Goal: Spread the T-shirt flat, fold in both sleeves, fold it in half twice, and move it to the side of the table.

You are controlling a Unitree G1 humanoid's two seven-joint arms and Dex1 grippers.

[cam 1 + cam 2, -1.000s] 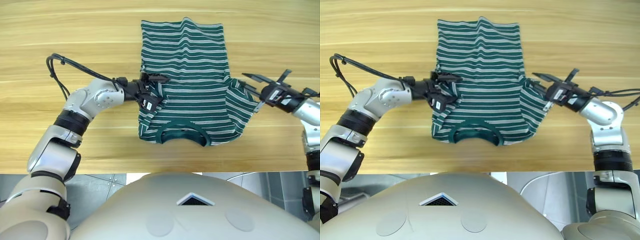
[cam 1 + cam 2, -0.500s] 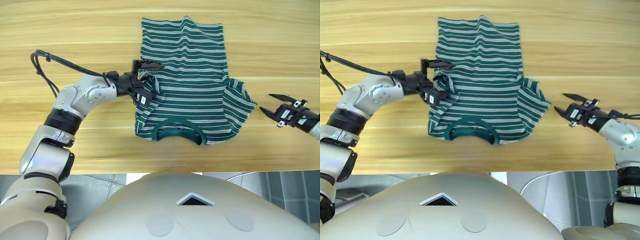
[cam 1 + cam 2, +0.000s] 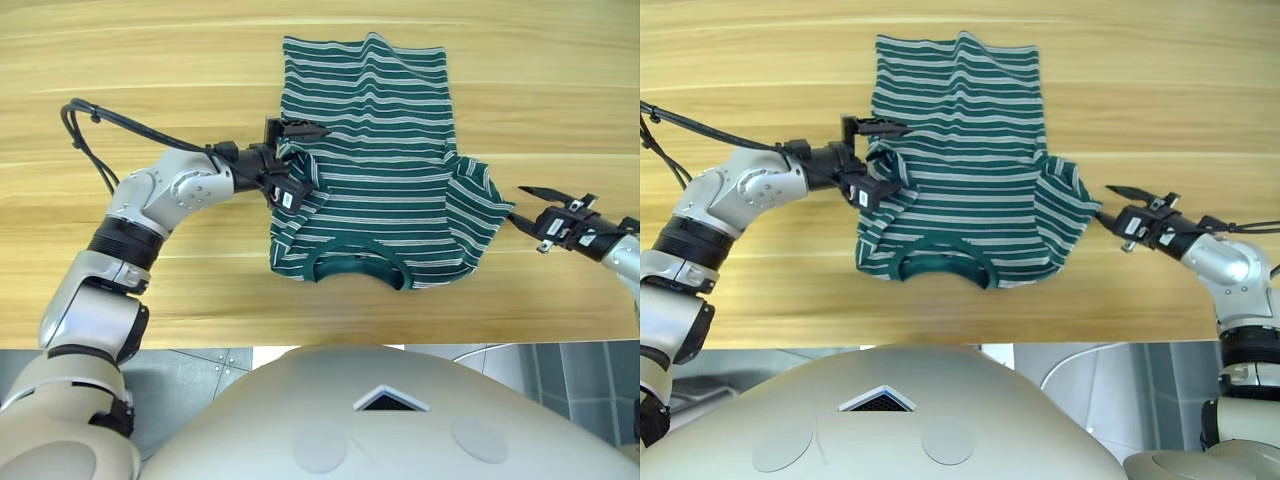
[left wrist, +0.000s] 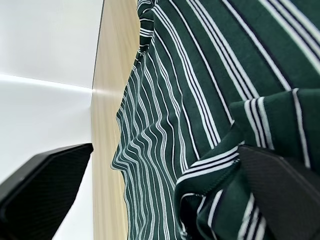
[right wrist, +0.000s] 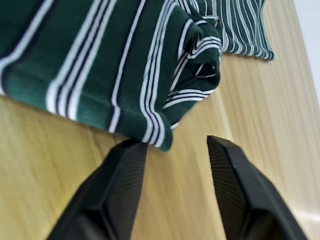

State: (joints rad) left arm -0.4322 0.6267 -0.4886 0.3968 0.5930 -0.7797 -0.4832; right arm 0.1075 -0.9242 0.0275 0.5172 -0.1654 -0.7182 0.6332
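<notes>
Left eye view: the striped T-shirt (image 3: 370, 150) lies mid-desk (image 3: 150, 60), collar (image 3: 357, 262) nearest the robot and hem at the far side.
Left sleeve: turned in over the body, a little bunched along the shirt's left edge.
Right sleeve (image 3: 478, 200): not yet folded, sticking out flat toward the robot's right.
Left pincer (image 3: 293, 160): at the shirt's left edge beside the turned-in sleeve, fingers set wide, with striped cloth between them in the left wrist view.
Right pincer (image 3: 522, 203): low over the desk at the tip of the right sleeve, spread wide; in the right wrist view one finger (image 5: 117, 185) meets the sleeve's hem, the other is over bare wood.
Change: half a second ago the right pincer was a little apart from the sleeve; it has come back in to the hem.
Unchanged: left arm and shirt lie as they did half a second ago.
</notes>
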